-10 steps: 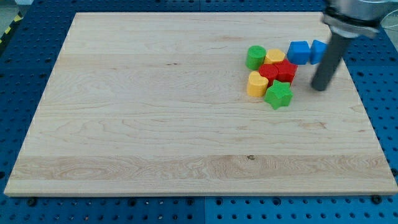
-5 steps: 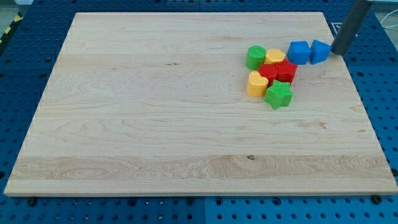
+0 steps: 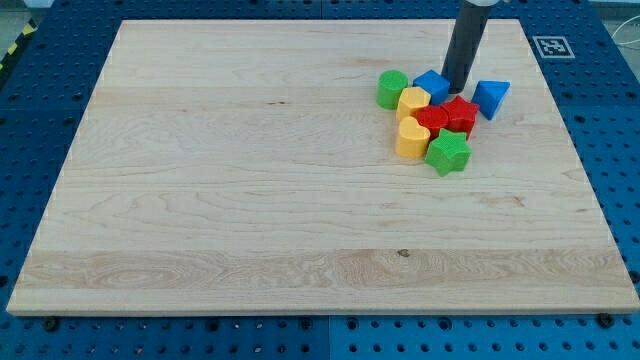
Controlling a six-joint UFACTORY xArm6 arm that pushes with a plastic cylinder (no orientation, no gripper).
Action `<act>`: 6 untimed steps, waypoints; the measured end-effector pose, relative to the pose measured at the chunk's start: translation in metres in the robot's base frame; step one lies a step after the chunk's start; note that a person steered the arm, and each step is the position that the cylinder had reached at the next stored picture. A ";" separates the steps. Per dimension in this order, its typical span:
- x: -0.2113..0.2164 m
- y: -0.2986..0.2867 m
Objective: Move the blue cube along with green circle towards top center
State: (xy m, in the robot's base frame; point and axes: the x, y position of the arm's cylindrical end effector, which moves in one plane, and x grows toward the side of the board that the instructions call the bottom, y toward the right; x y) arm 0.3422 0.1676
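The blue cube (image 3: 432, 85) sits at the view's upper right, touching a yellow block (image 3: 413, 102) on its lower left. The green circle (image 3: 391, 89) lies just left of that yellow block. My tip (image 3: 456, 92) stands right against the blue cube's right side, above the red blocks. The dark rod rises from it toward the view's top.
A blue triangle block (image 3: 491, 97) lies right of my tip. Two red blocks (image 3: 447, 117) sit below the tip, with a yellow heart block (image 3: 410, 139) and a green star block (image 3: 447, 153) below them. The wooden board (image 3: 250, 200) ends near the cluster's right.
My tip swept left from the board's right edge. It pushed the blue cube left against the yellow block, which shoved the green circle left. The blue triangle block shifted slightly.
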 end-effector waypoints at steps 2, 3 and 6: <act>0.027 -0.012; 0.028 -0.043; 0.002 -0.133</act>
State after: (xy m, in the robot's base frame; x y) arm 0.3444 0.0342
